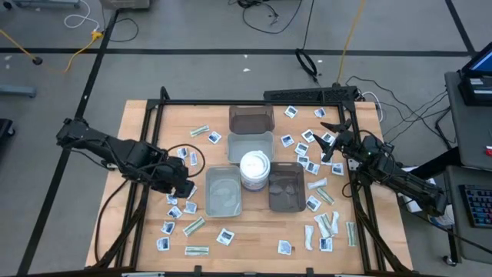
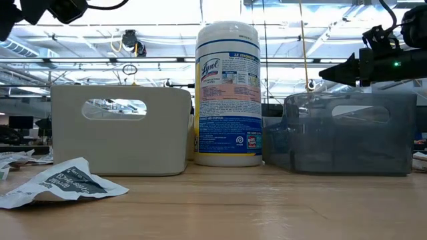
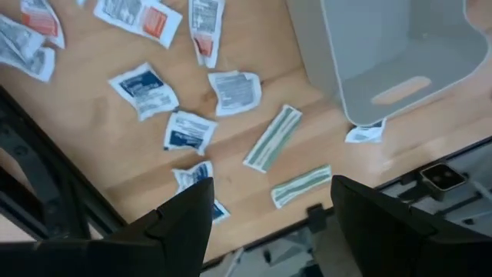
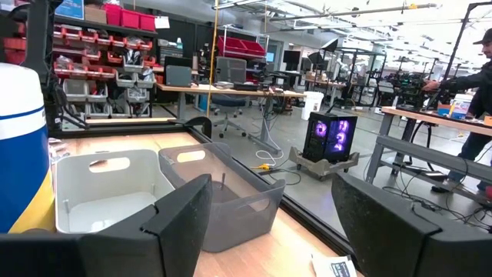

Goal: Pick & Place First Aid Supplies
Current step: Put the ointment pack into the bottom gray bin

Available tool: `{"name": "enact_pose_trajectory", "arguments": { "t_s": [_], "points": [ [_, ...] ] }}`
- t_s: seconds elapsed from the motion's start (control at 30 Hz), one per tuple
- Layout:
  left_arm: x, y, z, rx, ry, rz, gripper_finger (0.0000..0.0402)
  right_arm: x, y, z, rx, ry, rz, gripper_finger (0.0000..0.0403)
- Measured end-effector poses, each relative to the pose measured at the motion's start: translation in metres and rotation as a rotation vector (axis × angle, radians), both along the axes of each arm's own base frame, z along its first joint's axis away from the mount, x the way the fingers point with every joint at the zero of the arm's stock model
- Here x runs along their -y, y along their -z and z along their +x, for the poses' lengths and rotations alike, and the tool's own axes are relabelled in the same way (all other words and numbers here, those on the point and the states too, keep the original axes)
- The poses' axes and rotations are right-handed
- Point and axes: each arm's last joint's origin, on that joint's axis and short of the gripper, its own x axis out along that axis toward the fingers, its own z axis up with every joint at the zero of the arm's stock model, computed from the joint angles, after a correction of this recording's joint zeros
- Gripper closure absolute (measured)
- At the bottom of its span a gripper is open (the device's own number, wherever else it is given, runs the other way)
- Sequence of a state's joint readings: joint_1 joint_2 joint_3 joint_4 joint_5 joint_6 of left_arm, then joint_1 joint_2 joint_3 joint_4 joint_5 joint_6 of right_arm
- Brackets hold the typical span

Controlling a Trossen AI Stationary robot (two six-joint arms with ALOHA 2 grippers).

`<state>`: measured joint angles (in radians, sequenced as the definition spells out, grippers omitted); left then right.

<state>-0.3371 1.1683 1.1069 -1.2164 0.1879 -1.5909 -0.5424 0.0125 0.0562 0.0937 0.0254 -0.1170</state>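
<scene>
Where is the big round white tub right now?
The round white tub stands in the middle of the table in the high view, among four trays, with the light grey tray on its left and the dark tray on its right.

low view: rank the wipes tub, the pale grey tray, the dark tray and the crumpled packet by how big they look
1. Pale grey tray and dark translucent tray: about alike, so not ranked against each other.
2. Wipes tub: tallest, but narrower.
3. Crumpled packet: smallest, though nearest the camera.

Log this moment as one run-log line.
left gripper: open, over packets left of trays | right gripper: open, over right-side packets | trays: no packets seen inside
</scene>
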Motion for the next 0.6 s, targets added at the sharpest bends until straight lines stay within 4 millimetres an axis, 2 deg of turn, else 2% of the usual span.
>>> {"name": "enact_pose_trajectory", "arguments": {
  "t_s": [0.33,0.6],
  "points": [
    [-0.003,0.003,0.002,0.009,0.039,0.095,0.0133,0.000,0.000,0.000,0.000,0.000,0.000,0.0140],
    [-0.003,0.030,0.011,-0.079,0.072,0.167,0.0133,0.000,0.000,0.000,0.000,0.000,0.000,0.0140]
  ]
}}
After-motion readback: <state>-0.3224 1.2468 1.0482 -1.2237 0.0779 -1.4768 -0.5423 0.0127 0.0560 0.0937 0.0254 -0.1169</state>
